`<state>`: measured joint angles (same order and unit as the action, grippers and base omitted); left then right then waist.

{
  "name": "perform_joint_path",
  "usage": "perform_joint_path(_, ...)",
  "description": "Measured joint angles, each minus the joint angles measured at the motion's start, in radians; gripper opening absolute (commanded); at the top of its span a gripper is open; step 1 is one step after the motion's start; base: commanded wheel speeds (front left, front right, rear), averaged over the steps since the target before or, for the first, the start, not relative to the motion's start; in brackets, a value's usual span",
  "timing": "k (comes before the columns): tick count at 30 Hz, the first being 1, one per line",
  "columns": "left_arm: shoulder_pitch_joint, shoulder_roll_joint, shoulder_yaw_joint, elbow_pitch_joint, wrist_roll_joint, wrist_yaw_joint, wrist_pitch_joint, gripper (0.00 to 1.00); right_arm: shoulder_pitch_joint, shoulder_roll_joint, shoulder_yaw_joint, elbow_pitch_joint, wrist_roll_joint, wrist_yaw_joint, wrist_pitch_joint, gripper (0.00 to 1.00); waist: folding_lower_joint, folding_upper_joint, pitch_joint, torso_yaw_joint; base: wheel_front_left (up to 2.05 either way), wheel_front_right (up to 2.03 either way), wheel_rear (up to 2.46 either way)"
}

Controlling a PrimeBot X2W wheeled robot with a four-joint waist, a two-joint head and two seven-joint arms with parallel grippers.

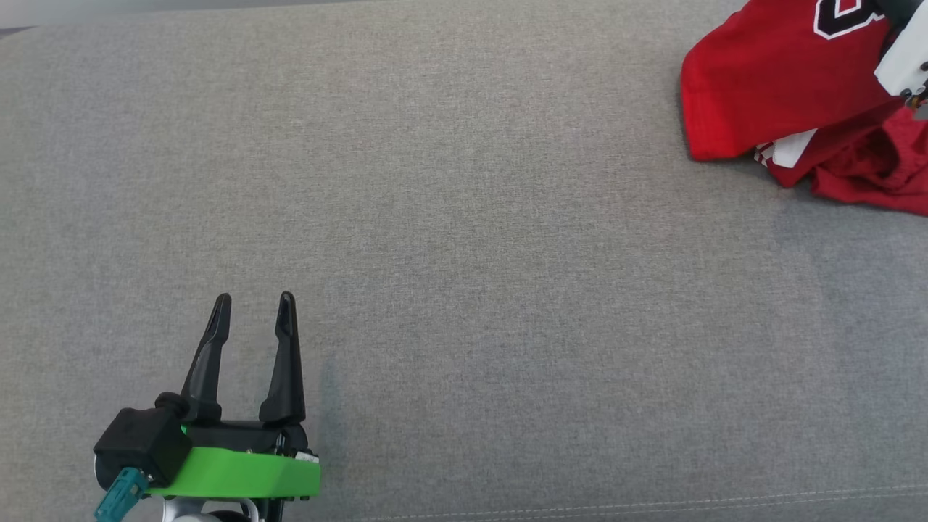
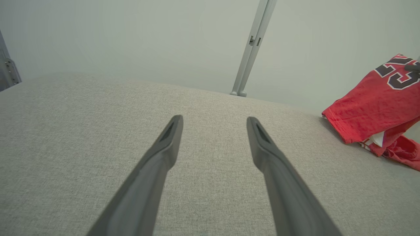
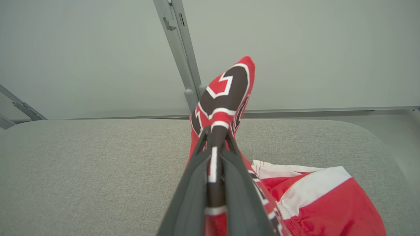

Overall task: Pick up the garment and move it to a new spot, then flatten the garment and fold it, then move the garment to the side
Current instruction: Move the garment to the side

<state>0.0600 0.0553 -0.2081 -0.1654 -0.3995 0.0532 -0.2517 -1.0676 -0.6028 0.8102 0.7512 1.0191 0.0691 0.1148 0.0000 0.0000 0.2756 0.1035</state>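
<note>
The garment [image 1: 790, 87] is a red jersey with black-and-white lettering, bunched at the far right of the grey cushion. In the left wrist view the garment [image 2: 377, 105] hangs partly raised at the right edge. My right gripper [image 3: 216, 134] is shut on a fold of the garment [image 3: 226, 95], which sticks up past the fingertips while the rest drapes down to the cushion. In the head view a white piece of the right arm [image 1: 902, 58] shows over the cloth. My left gripper [image 1: 254, 299] stands open over bare cushion at the lower left, far from the garment, and it holds nothing [image 2: 215, 119].
The grey cushion [image 1: 464, 254] stretches wide between the two grippers, with a seam near its front edge. Behind it stands a pale wall with a grey metal post [image 2: 251, 49]. The cushion's rounded right corner [image 3: 377, 137] lies close to the garment.
</note>
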Motion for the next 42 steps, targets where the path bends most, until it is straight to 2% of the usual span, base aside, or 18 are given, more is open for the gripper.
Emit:
perform_joint_path(7,-0.004,0.001,0.004,0.005,0.0,0.0,0.0,1.0,0.0,0.025,0.0,0.025,0.0,-0.008,-0.008,0.0,0.0,0.0,-0.004,-0.039,0.0,0.0,0.0)
perform_joint_path(12,-0.009,0.007,-0.009,-0.001,0.008,0.0,0.0,1.0,0.0,-0.023,-0.033,0.061,0.009,-0.027,-0.008,0.0,0.0,0.0,0.003,-0.057,0.0,0.0,0.0)
perform_joint_path(17,-0.021,0.015,-0.02,-0.004,0.008,-0.002,0.006,1.0,0.0,-0.039,-0.055,0.092,0.022,-0.029,-0.016,0.0,0.0,0.0,0.026,-0.054,0.0,0.0,0.0)
perform_joint_path(22,-0.025,0.025,-0.028,-0.011,0.02,-0.009,0.023,1.0,0.0,-0.06,-0.053,0.119,0.01,-0.055,-0.031,0.0,0.0,0.0,0.055,-0.046,0.0,0.0,0.0)
perform_joint_path(27,-0.043,0.027,-0.043,-0.017,0.036,-0.011,0.032,1.0,0.0,-0.109,-0.036,0.151,-0.043,-0.081,-0.06,0.0,0.0,0.0,0.09,-0.033,0.0,0.0,0.0)
perform_joint_path(32,-0.048,0.03,-0.045,-0.018,0.038,-0.014,0.033,1.0,-0.018,-0.123,-0.007,0.164,-0.11,-0.112,-0.104,0.0,0.0,0.0,0.124,-0.019,0.0,0.0,0.0)
perform_joint_path(36,-0.068,0.031,-0.047,-0.023,0.039,-0.017,0.037,1.0,-0.028,-0.138,0.05,0.177,-0.194,-0.133,-0.129,0.09,0.0,0.0,0.148,-0.011,0.0,0.0,0.0)
perform_joint_path(38,-0.073,0.031,-0.05,-0.026,0.04,-0.018,0.037,1.0,-0.029,-0.151,0.066,0.193,-0.223,-0.142,-0.14,0.25,0.0,0.0,0.158,-0.007,0.0,0.0,0.0)
perform_joint_path(40,-0.077,0.031,-0.051,-0.026,0.043,-0.018,0.037,1.0,-0.029,-0.162,0.076,0.212,-0.24,-0.154,-0.142,0.27,0.0,0.0,0.167,-0.003,0.0,0.0,0.0)
perform_joint_path(41,-0.08,0.031,-0.05,-0.024,0.044,-0.018,0.037,1.0,-0.029,-0.162,0.078,0.222,-0.245,-0.161,-0.147,0.31,0.0,0.0,0.17,-0.001,0.0,0.0,0.0)
perform_joint_path(42,-0.081,0.031,-0.05,-0.023,0.044,-0.018,0.037,1.0,-0.029,-0.162,0.082,0.23,-0.251,-0.166,-0.151,0.39,0.0,0.0,0.173,0.001,0.0,0.0,0.0)
